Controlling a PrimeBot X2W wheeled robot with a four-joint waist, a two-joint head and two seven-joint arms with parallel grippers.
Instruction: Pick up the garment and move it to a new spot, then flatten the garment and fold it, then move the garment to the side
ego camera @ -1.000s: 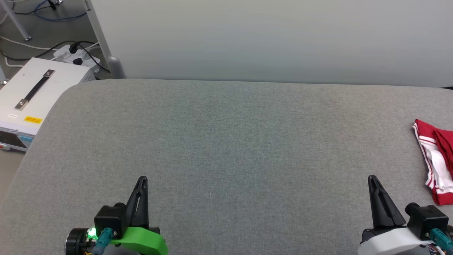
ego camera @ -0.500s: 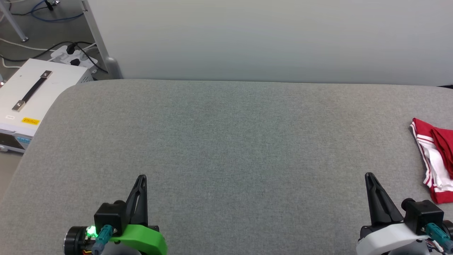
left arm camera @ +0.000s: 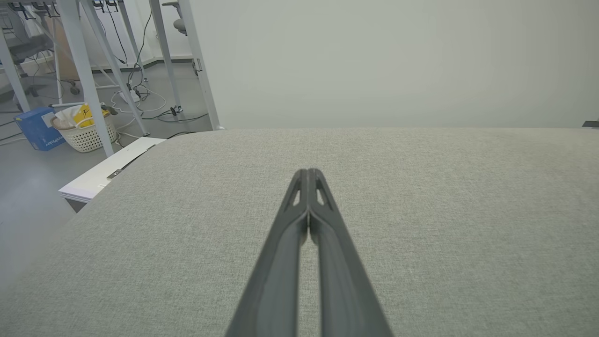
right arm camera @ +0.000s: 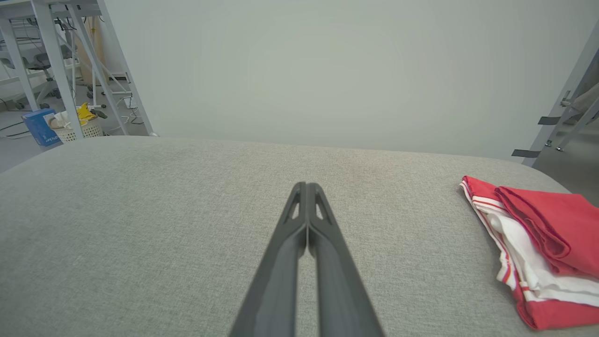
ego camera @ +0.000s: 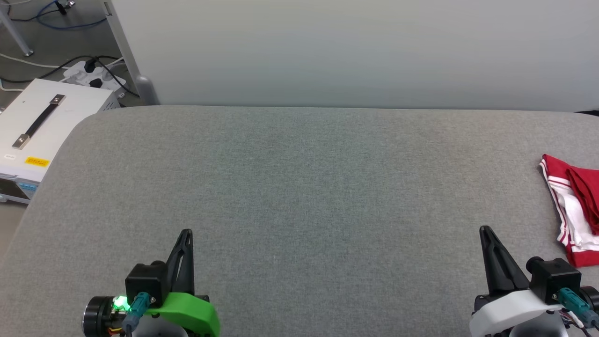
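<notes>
In the head view, the left gripper (ego camera: pixel 187 232) is at the lower left and the right gripper (ego camera: pixel 484 229) at the lower right, both over the gray pad (ego camera: pixel 299 187). Each has its two fingers pressed together and holds nothing. The garment (ego camera: pixel 573 210) lies folded at the right edge of the pad, near the right gripper but apart from it. The border of the view cuts it. A white box (ego camera: pixel 32 121) stands on the floor beside the pad's left corner.

In the left wrist view, the left gripper (left arm camera: pixel 308 173) has its tips joined over bare pad. A basket (left arm camera: pixel 84 135) and a blue box (left arm camera: pixel 37 133) stand on the floor far left.

In the right wrist view, the right gripper (right arm camera: pixel 306 186) also has its tips joined. The garment (right arm camera: pixel 538 243) lies to the right of it, a red layer on top of a white one, not touching the fingers.
</notes>
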